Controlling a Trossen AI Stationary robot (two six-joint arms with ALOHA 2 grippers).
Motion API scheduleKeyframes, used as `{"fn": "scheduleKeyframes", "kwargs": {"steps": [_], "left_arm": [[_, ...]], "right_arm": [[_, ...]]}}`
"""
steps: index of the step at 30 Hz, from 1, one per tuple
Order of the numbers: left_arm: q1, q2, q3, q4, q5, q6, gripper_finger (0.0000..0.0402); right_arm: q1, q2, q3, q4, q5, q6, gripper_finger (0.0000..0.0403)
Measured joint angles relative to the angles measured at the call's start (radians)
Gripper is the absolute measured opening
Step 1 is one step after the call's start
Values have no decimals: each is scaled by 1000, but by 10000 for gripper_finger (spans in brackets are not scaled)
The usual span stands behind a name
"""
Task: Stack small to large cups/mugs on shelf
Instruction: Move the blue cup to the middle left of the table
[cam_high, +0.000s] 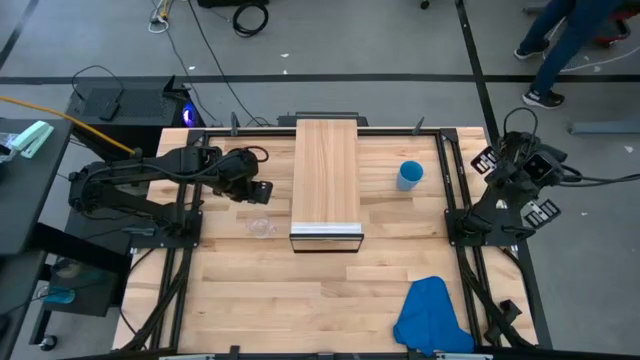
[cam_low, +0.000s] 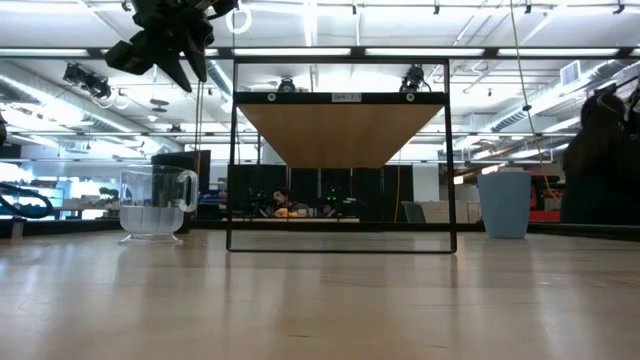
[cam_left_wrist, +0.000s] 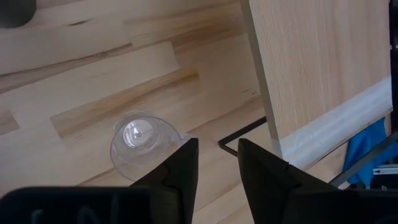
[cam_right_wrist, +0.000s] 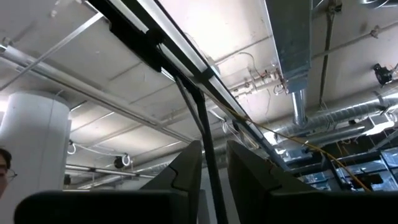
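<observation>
Small clear glass mug (cam_high: 262, 227), handled, upright, empty.

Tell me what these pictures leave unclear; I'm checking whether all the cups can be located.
- Tall black cylindrical cup: cut off by the edge of the left wrist view.
- Bright-blue plastic cup: its inside is too small to make out in the high view.
- Small clear glass mug: partly cut off by the left gripper in the left wrist view.
- Light-wood shelf board: its top surface is hidden from the low view.
</observation>
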Motion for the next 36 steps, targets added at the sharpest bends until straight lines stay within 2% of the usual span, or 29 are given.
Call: {"fn": "scheduleKeyframes", "kwargs": {"steps": [3, 5, 9, 13, 15, 16, 20, 29, 33, 36], "left_arm": [[0, -4, 0, 2, -6, 0, 115], [0, -4, 0, 2, -15, 0, 113], [0, -15, 0, 4, -38, 20, 112], [1, -19, 0, 3, -77, 25, 115], [1, -19, 0, 2, -91, 27, 114], [1, -19, 0, 2, -96, 28, 113], [1, -19, 0, 2, -110, 29, 110], [1, -19, 0, 17, -158, 51, 113], [0, -19, 0, 35, -158, 50, 110], [0, -19, 0, 45, -158, 37, 113]], "right_arm": [[0, 23, 20, -3, 7, -3, 82], [0, 37, 38, -3, 82, -1, 82], [0, 62, 89, -78, 421, 37, 82], [0, 57, 163, -190, 873, 115, 82], [2, 41, 201, -239, 1021, 103, 82], [6, 29, 218, -268, 1058, 93, 82], [59, -31, 268, -320, 1146, 77, 82], [269, -219, 272, -328, 1152, 33, 77], [277, -292, 275, -324, 1153, -14, 66], [283, -297, 275, -327, 1127, -33, 60]]}}
